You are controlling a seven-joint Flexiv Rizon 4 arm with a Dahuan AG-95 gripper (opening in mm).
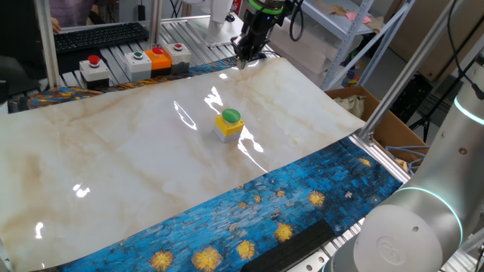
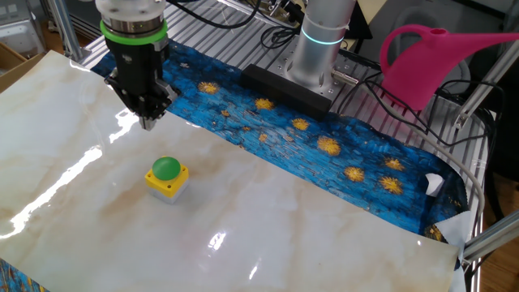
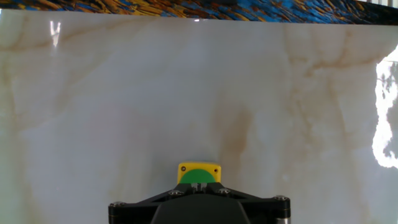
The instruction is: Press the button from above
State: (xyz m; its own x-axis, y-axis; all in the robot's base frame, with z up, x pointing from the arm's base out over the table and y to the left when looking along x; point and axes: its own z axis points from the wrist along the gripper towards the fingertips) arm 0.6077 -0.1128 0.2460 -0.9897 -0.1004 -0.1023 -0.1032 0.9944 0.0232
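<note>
The button (image 1: 229, 121) is a green dome on a small yellow cube, standing near the middle of the marble-patterned sheet (image 1: 113, 166). It also shows in the other fixed view (image 2: 167, 172) and at the bottom of the hand view (image 3: 199, 172). My gripper (image 1: 246, 60) hangs above the sheet's far edge, away from the button and not touching it. In the other fixed view my gripper (image 2: 150, 122) is up and to the left of the button. Its fingertips (image 3: 194, 186) meet with nothing between them.
Grey boxes with red and green buttons (image 1: 94, 66) (image 1: 138, 62) and an orange box (image 1: 159, 57) stand past the sheet's far left. A keyboard (image 1: 98, 34) lies behind them. A pink watering can (image 2: 438, 57) and the arm's base (image 2: 320, 49) stand beyond the blue cloth (image 2: 324, 138).
</note>
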